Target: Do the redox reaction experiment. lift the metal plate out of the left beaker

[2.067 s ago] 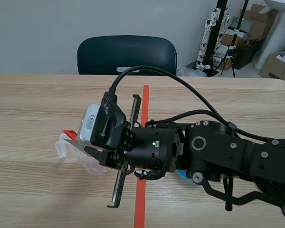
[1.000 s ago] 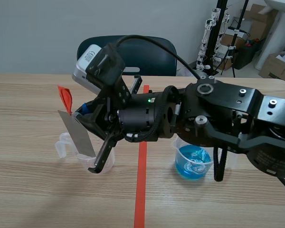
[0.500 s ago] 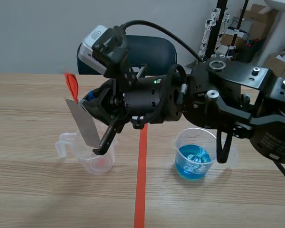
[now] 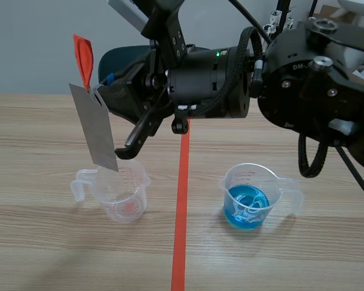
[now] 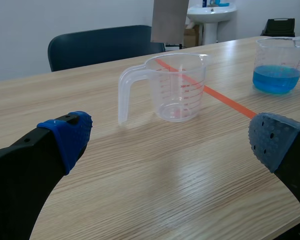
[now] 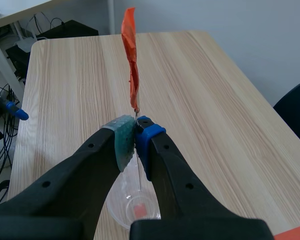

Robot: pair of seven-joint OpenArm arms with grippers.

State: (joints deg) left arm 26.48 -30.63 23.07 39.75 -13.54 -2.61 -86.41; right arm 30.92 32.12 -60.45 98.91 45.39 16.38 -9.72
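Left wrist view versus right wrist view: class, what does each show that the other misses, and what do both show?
Only the left wrist view: the open left gripper and the beaker of blue liquid. Only the right wrist view: the right gripper shut on the plate, and the plate's orange tag. Both: the plate, the clear beaker below it, and the table.

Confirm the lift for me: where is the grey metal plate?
Scene view, left side: the grey metal plate hangs in the right gripper, just above the clear plastic beaker.
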